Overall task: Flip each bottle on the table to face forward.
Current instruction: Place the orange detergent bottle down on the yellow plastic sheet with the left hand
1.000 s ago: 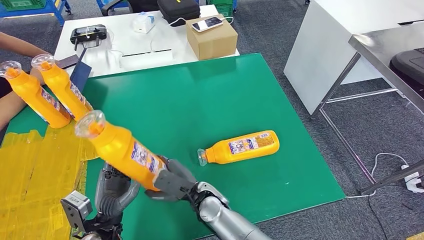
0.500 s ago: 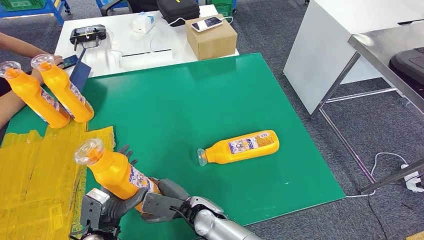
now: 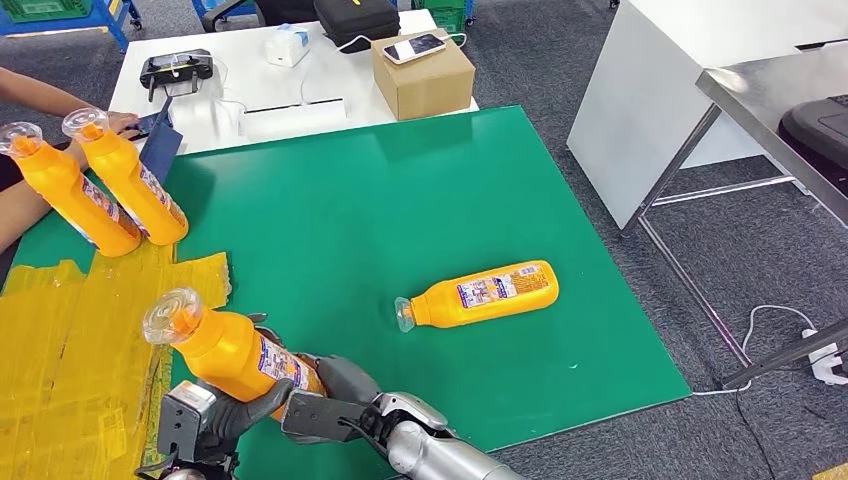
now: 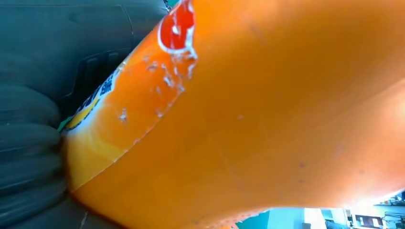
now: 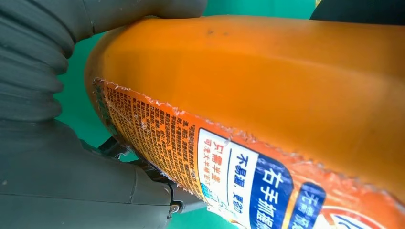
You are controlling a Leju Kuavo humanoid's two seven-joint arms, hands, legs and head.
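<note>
An orange bottle [image 3: 235,352] with a clear cap [image 3: 172,312] is tilted up to the left over the near-left corner of the green mat [image 3: 400,190]. My right hand [image 3: 325,395] grips its lower body, and my left hand [image 3: 222,418] cups its middle from below. Up close, the bottle's printed back label [image 5: 229,162] lies beside my right hand [image 5: 71,176]. The bottle's orange wall [image 4: 267,119] lies against my left hand [image 4: 43,133]. A second orange bottle [image 3: 485,292] lies on its side mid-mat, cap to the left. Two more bottles [image 3: 60,190] [image 3: 128,182] stand at the far left.
A yellow taped patch [image 3: 70,340] covers the mat's near-left area. A person's arm [image 3: 25,215] rests beside the standing bottles, and their hand [image 3: 125,122] is at a dark tablet. Behind the mat, a white table holds a cardboard box [image 3: 425,75] with a phone. A metal table leg [image 3: 690,160] stands to the right.
My right hand has brought the held bottle down and toward the mat's near-left corner. It is lower and more tilted now. The person's hand has reached the tablet.
</note>
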